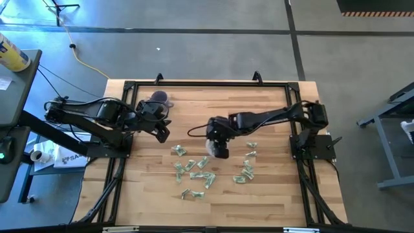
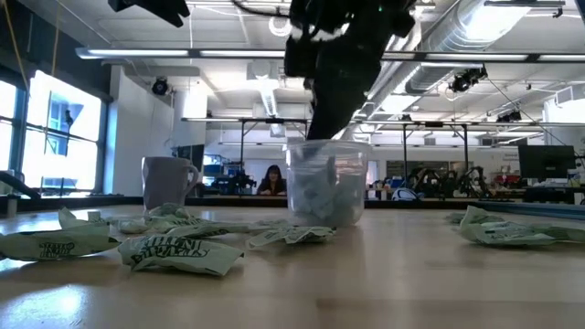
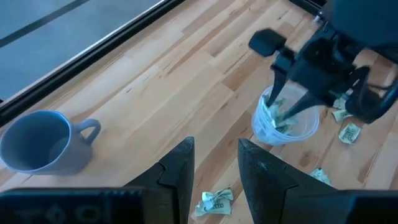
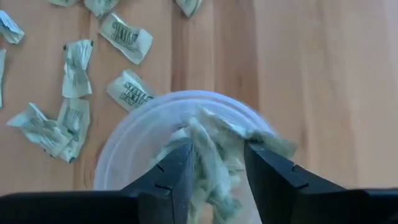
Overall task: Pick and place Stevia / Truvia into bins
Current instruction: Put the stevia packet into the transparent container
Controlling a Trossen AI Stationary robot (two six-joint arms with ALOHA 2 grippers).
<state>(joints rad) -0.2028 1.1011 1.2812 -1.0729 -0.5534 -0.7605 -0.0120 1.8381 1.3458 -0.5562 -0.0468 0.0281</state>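
Cup (image 1: 208, 146) mostly hidden (under right tool (image 1: 218, 150)).

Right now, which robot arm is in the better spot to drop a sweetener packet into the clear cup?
Probably the right: its fingers hang directly over the cup. The left fingers wait near the purple mug, apart from it.

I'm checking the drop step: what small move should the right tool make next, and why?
Probably lift away. The right tool hangs directly over the clear cup, its fingers open and empty just above the packets already inside, so letting go should drop it in. The left tool waits open near the purple mug.
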